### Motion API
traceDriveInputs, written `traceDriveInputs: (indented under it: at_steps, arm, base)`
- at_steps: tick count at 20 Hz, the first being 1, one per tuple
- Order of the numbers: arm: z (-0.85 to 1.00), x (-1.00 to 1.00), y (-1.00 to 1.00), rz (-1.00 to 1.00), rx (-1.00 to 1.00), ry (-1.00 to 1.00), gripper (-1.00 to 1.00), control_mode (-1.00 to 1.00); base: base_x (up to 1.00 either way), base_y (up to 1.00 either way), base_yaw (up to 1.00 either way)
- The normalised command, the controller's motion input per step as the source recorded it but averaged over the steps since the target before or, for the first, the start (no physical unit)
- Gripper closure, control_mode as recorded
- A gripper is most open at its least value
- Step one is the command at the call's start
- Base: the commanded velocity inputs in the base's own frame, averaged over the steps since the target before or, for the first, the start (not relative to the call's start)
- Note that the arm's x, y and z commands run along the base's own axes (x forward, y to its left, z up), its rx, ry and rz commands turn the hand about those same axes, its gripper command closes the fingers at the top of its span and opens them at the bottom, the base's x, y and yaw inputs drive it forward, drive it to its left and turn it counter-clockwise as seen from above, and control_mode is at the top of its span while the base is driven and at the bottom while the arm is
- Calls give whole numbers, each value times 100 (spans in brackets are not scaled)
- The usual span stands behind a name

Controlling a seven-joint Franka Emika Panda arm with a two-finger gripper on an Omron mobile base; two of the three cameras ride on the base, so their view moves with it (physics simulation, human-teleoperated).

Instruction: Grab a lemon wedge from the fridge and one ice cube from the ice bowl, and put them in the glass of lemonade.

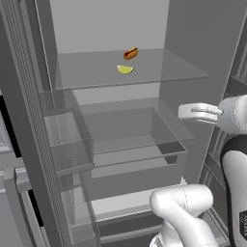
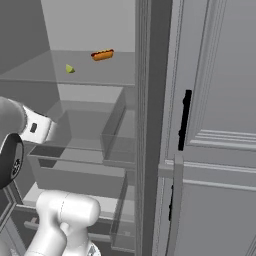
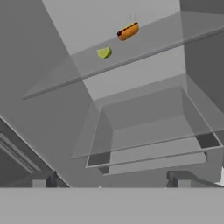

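Fridge [image 1: 193, 43] door is open, and the lemon wedge [image 1: 125, 69] sits on the upper shelf [image 1: 164, 72], hot dog [image 1: 130, 53] just beside at one o'clock. End effector [image 3: 111, 183] hangs below with fingers spread wide, holding nothing, ready to reach up for the wedge.

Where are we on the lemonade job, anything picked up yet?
Done: the fridge stands open. In hand: nothing; the gripper is open and empty, below and short of the upper shelf. The lemon wedge lies there beside the hot dog, untouched. Left: grab the wedge, fetch an ice cube, and drop both into the lemonade.
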Motion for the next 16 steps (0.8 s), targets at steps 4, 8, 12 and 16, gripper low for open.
traceDriveInputs:
  at_steps: [4, 8, 12, 16]
  arm:
    - [35, -24, 2, 0, 12, -30, -100, -100]
    - [28, -2, 28, 0, 4, -22, -100, -100]
    - [16, 0, 53, 0, 2, -21, -100, -100]
    - [85, 2, 34, 0, 0, 1, -100, -100]
  base:
    - [0, 0, 0]
    - [0, 0, 0]
    - [0, 0, 0]
    - [0, 0, 0]
